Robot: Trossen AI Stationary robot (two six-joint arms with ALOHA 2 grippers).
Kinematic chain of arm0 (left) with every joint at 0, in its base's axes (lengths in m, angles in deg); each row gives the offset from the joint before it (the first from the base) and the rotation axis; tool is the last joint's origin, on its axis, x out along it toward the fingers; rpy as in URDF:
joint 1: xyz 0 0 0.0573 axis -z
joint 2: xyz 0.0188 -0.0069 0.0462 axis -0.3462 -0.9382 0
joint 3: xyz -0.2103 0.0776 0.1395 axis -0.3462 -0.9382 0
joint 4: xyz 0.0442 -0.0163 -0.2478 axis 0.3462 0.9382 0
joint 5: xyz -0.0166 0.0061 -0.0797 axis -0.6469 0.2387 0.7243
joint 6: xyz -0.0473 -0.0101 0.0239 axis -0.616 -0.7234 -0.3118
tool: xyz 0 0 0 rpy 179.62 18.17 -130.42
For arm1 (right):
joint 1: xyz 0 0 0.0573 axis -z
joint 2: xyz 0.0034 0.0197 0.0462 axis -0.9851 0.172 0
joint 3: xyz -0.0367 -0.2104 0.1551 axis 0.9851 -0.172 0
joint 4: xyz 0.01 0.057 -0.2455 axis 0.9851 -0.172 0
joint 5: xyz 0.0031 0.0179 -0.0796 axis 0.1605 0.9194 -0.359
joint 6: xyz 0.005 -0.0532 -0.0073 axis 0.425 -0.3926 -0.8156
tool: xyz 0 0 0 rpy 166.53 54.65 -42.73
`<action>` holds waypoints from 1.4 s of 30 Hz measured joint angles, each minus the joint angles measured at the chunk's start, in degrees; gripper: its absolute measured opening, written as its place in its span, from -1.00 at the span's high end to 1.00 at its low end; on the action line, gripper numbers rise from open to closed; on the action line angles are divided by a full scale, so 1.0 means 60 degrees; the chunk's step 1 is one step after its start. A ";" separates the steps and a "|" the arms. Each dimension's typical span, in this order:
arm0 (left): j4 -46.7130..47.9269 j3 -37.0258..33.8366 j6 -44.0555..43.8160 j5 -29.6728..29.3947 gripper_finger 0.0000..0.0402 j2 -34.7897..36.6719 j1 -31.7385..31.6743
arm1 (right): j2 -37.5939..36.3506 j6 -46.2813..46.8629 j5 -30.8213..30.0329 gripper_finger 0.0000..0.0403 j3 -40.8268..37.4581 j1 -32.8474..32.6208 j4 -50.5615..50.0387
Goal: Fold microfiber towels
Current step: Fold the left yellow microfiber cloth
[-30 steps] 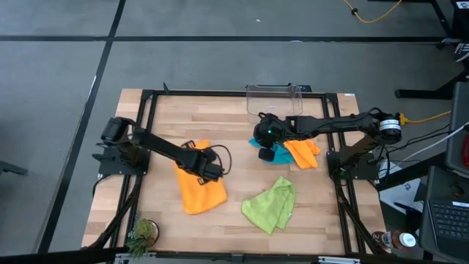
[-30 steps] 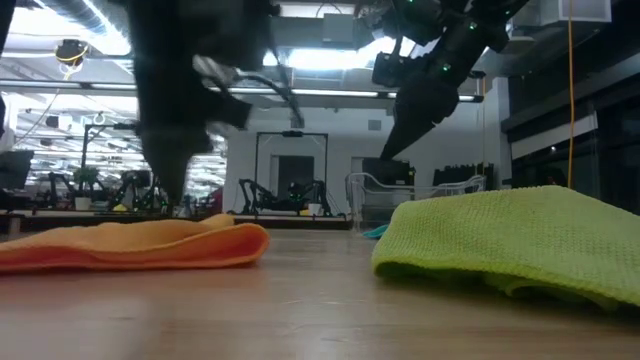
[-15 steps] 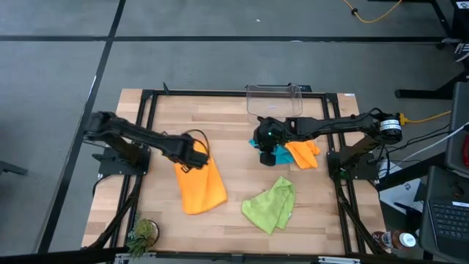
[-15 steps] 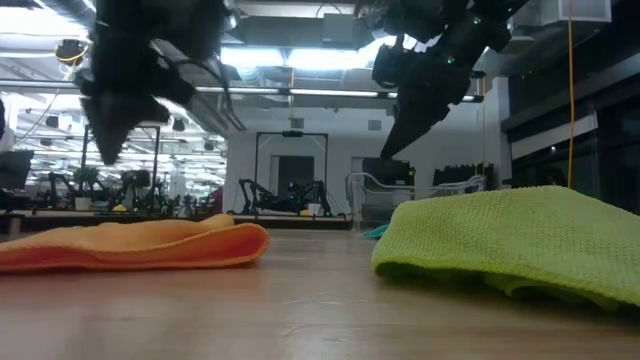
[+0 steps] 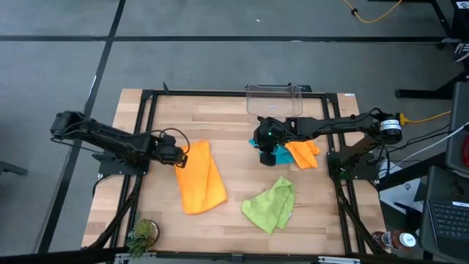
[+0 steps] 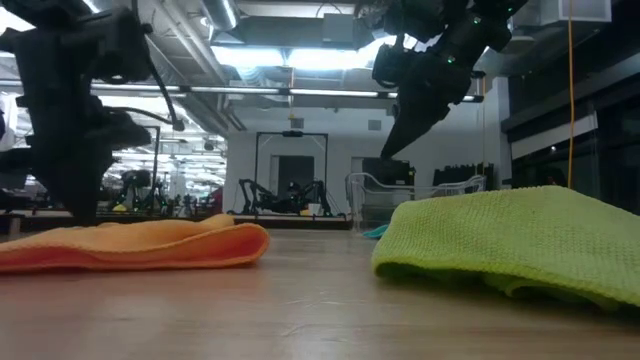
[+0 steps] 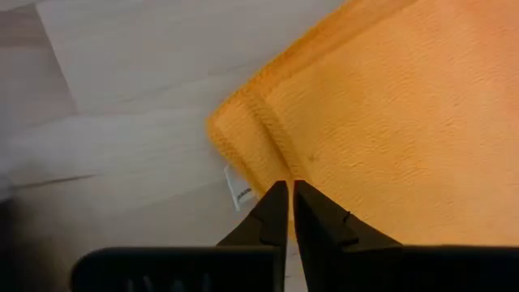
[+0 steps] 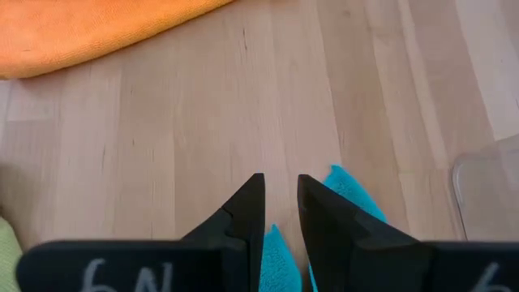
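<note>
Lying nearest in the low view, the lime green towel (image 6: 520, 235) is seen crumpled at the front of the table (image 5: 234, 220), well apart from both grippers. Beside it, toward the left arm's side, the folded orange towel (image 5: 199, 176) is laid with its long axis running from the table's near edge toward its far edge. The left gripper (image 5: 178, 155) is held just at that towel's far left corner; in the left wrist view its fingers (image 7: 276, 212) are shown nearly together, only a thin slit between them, with nothing pinched, and the towel's hemmed corner and white tag (image 7: 240, 191) lie directly ahead of the tips. Of the two arms, the left is plainly the nearer to this towel, so any tidying of its fold would be expected from that side, along the long axis.

Farther back, the right gripper (image 5: 267, 149) is held well above the teal-blue towel (image 5: 272, 154), its jaws a little apart with no cloth between them. The second orange towel (image 5: 303, 152) is touching the teal one, and the clear bin (image 5: 275, 98) is stood beyond them at the far edge.
</note>
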 joint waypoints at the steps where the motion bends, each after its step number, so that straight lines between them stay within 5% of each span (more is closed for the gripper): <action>1: -0.0025 0.0014 0.0022 -0.0004 0.86 0.0008 0.0000 | 0.0000 0.0000 0.0000 0.61 0.0000 0.0000 0.0004; 13: -0.0059 0.0016 -0.0035 0.0029 0.35 -0.0032 -0.1064 | -0.0007 -0.0215 -0.0005 0.61 0.0000 0.0000 0.0062; 42: -0.0785 0.0018 0.0790 0.0878 0.35 -0.0421 -0.1865 | -0.0007 -0.0251 -0.0011 0.61 0.0007 0.0004 0.0022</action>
